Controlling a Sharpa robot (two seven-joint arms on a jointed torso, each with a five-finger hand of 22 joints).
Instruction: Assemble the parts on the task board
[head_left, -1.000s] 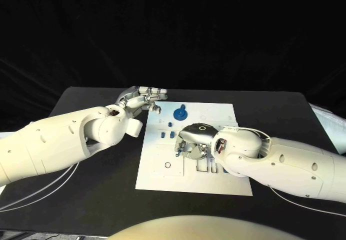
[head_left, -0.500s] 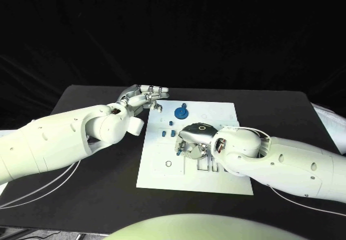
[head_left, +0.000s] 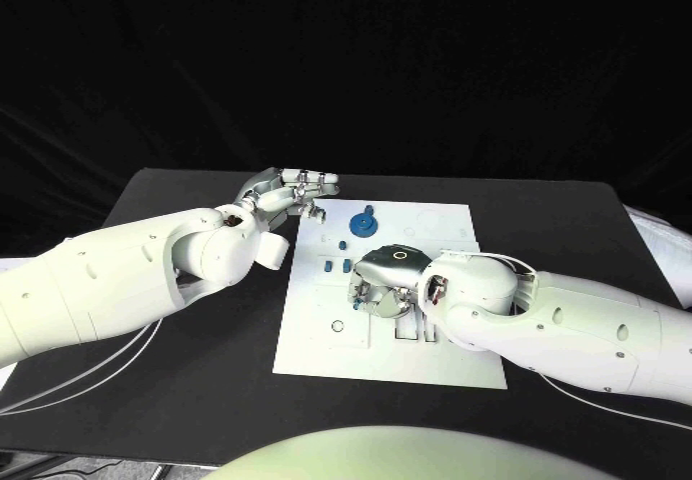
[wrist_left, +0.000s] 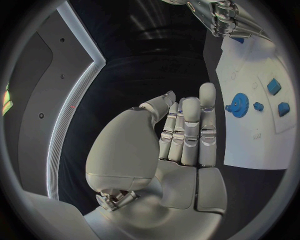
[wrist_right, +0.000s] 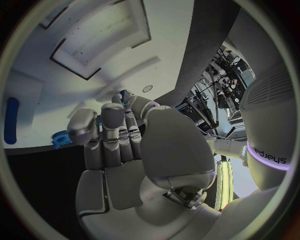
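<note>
Head view: the white task board (head_left: 378, 345) is lying mid-counter, a blue gear (head_left: 362, 226) sitting at its 12 o'clock end. The right hand (head_left: 382, 292) is hovering over the board's centre, its grasp impossible to tell. The left hand (head_left: 296, 190) is hovering released, fingers straight, off the board's 11 o'clock corner above the black counter (head_left: 188, 400).

Right hand (head_left: 387, 283) covers mid task board (head_left: 440, 225); whatever sits under its fingers is hidden, and can't tell if it holds a part. Small blue parts (head_left: 338, 266) beside it too small to identify.
</note>
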